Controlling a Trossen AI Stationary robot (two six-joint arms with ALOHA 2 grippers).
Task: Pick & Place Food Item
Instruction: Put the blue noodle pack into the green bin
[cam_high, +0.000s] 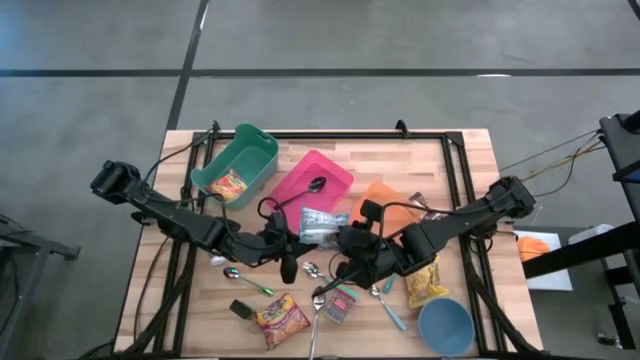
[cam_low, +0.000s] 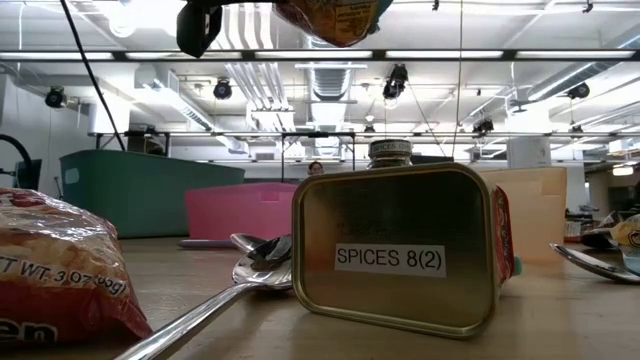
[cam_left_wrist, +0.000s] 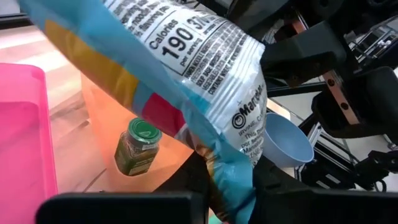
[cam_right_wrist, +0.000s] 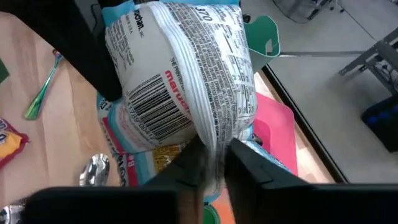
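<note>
Readable text: the crinkly white-and-blue noodle packet (cam_left_wrist: 205, 74) shows "Calories 190" in the left wrist view and a barcode in the right wrist view; the brass-coloured rectangular tin (cam_low: 395, 250) carries a white label, "SPICES 8(2)".

Left to right on the wooden table (cam_high: 180, 300): a teal plastic bin (cam_high: 238, 160) containing a snack packet, a pink plastic bin (cam_high: 315, 180) with a spoon, then the noodle packet, raised at table centre.

The left claw (cam_left_wrist: 233, 186) is clenched on one packet edge; the right claw (cam_right_wrist: 214, 165) pinches the seam.

A green-lidded spice jar (cam_left_wrist: 137, 146) lies beyond; a blue bowl (cam_high: 445, 325) sits at the near right.
</note>
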